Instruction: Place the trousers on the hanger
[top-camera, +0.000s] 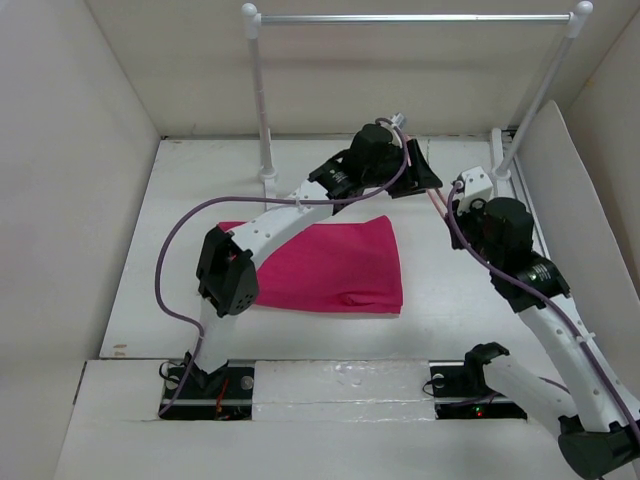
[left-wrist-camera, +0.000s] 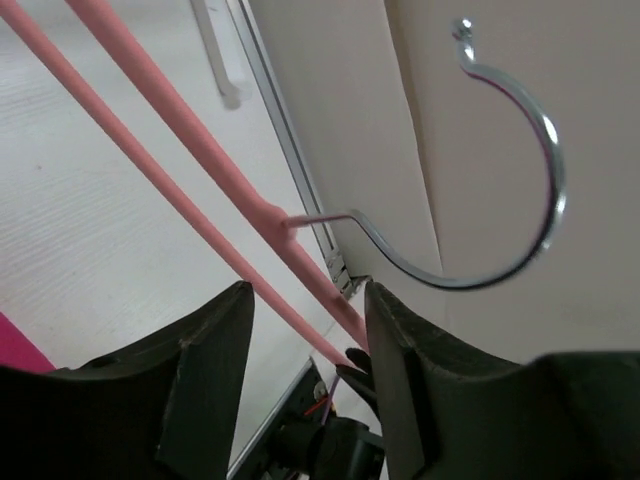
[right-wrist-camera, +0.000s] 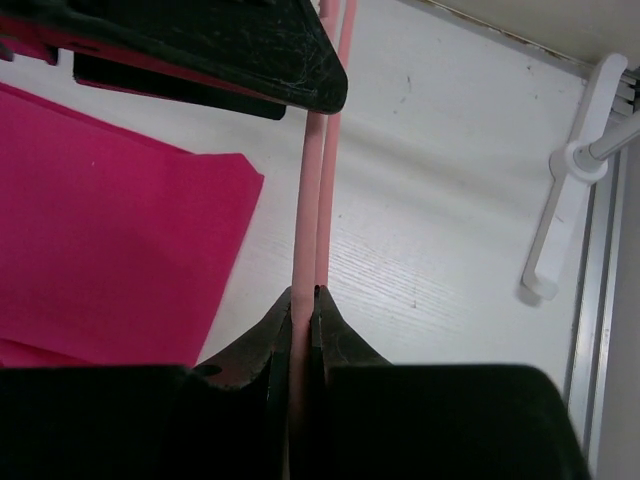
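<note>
Trousers (top-camera: 320, 268) are lying folded flat mid-surface (top-camera: 450, 300), free of both arms and ready for draping. At their one o'clock, the left pincer (left-wrist-camera: 305, 360) is standing partly wide, straddling the pink hanger (left-wrist-camera: 200, 150) near its hook (left-wrist-camera: 500, 250), seemingly to steady it. At two o'clock, the right pincer (right-wrist-camera: 303, 310) is pinching the hanger's bar narrowly, apparently holding it off the surface.

The overhead camera sat above and behind the arms, looking down and forward over the whole table (top-camera: 450, 300) to the clothes rail (top-camera: 410, 17) at the far wall. The left wrist camera looked close past the left gripper (left-wrist-camera: 308, 320) along the hanger (left-wrist-camera: 200, 132) toward a wall. The right wrist camera looked steeply down past the right gripper (right-wrist-camera: 303, 300) at the tabletop. Both wrist views shared the hanger; the overhead and right wrist views shared the trousers (top-camera: 330, 265).
</note>
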